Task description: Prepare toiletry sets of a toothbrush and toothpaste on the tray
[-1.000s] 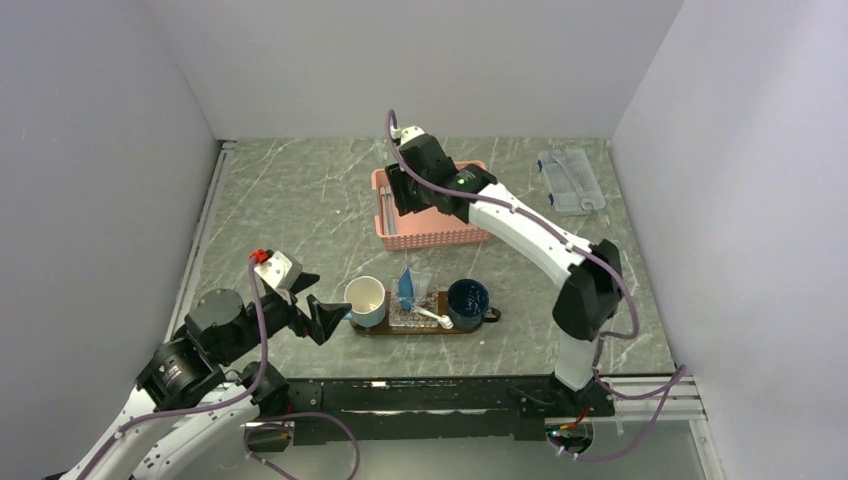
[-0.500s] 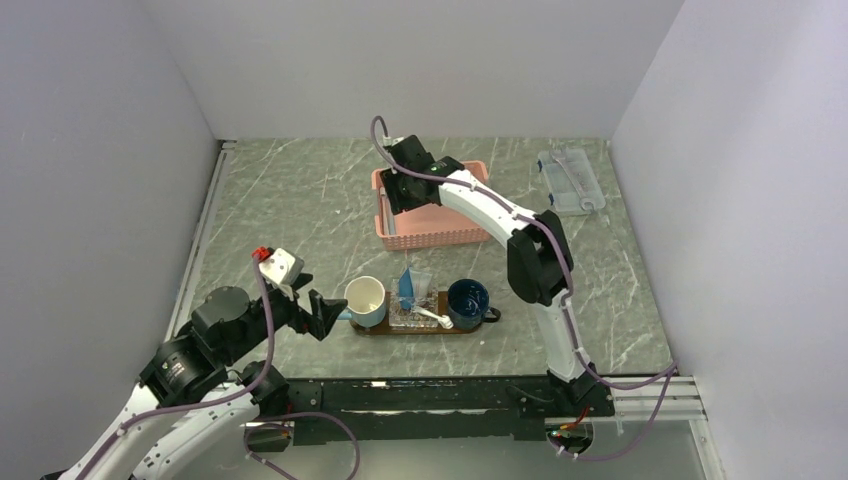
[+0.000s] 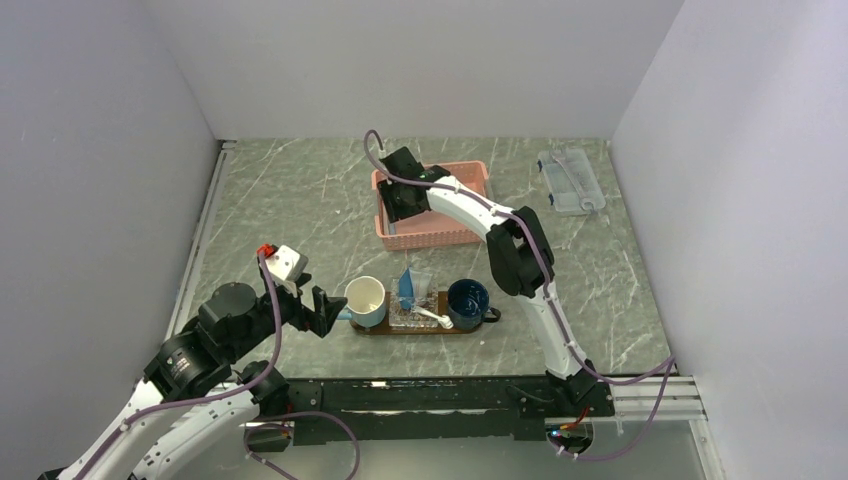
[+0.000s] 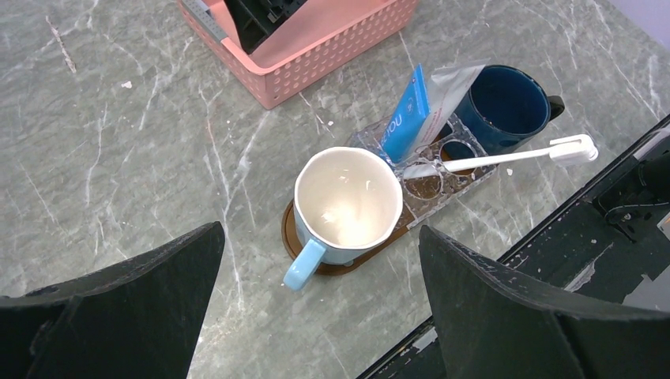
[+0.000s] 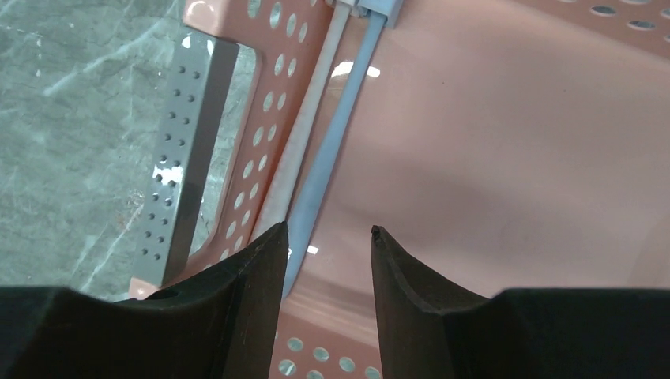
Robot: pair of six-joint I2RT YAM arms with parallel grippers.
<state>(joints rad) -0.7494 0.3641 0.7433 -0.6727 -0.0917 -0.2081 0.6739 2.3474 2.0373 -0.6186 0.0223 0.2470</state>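
- Top view.
  - Down inside the pink basket (image 3: pixel 445 238) at the far side of the bench (image 3: pixel 300 200): right hand (image 3: pixel 400 196). Cannot tell its spread from up here.
  - Left of the tray (image 3: pixel 378 330), above the bench: left hand (image 3: pixel 326 312), spread wide, pinching nothing.
  - On the tray, near the bench's front edge, in a row: light blue mug (image 3: pixel 366 298), clear holder (image 3: pixel 410 315), dark blue mug (image 3: pixel 468 302).
  - Standing in the holder: toothpaste (image 3: pixel 406 284). Lying across it: white toothbrush (image 3: pixel 432 317).
- Left wrist view.
  - Looking down between the fully spread tips of the left hand (image 4: pixel 318 230) at the light blue mug (image 4: pixel 348 197); touching nothing.
  - Toothpaste (image 4: pixel 404 114) leaning, not upright, in the clear holder (image 4: pixel 442 162).
  - White toothbrush (image 4: pixel 506 156) loose on top, head overhanging the tray (image 4: pixel 289 230).
  - Risk: a drift downward clipping the mug, or a nudge rolling that toothbrush off toward the bench edge.
- Right wrist view.
  - Tips of the right hand (image 5: pixel 326 230) partly spread, pinching nothing yet.
  - Just beyond them, side by side and touching, hard against the basket wall (image 5: pixel 257 170): light blue toothbrush (image 5: pixel 332 150) and pale toothbrush (image 5: pixel 304 150).
  - Grey perforated strip (image 5: pixel 183 158) just outside that wall.
  - Risk: pinching both toothbrushes at once, given no gap between them.
  - Risk: left tip jamming on the wall, since both lie off-centre toward it.
  - Risk: thin handle skating out on the smooth floor.
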